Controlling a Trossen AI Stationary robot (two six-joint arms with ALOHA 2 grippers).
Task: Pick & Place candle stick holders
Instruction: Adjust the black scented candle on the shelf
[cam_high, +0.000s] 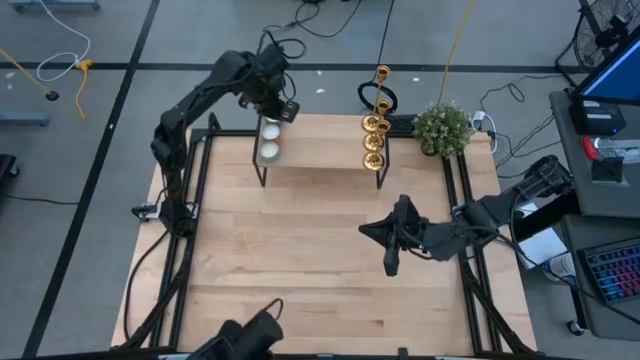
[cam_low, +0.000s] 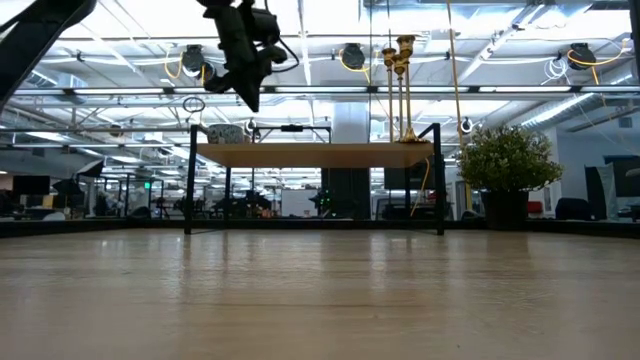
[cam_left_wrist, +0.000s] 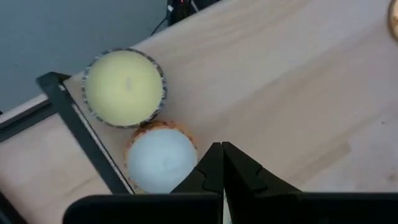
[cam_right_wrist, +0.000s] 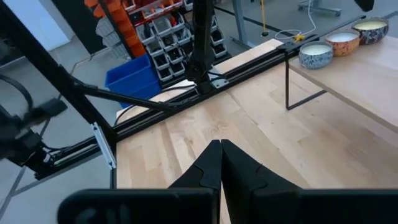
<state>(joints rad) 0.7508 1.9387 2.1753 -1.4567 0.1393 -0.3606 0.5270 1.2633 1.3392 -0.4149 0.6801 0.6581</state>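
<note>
Brass holders (cam_high: 376, 125) stand in a row at the shelf's (cam_high: 320, 150) right end. The left claw (cam_high: 283, 108) hangs pinched tight, empty, above the candles (cam_high: 268, 140); the right claw (cam_high: 391, 262), likewise empty, hovers over the table (cam_high: 300, 260).

Left pincer (cam_high: 283, 108) hangs closed and raised; right pincer (cam_high: 391, 266) closed, raised too.
</note>
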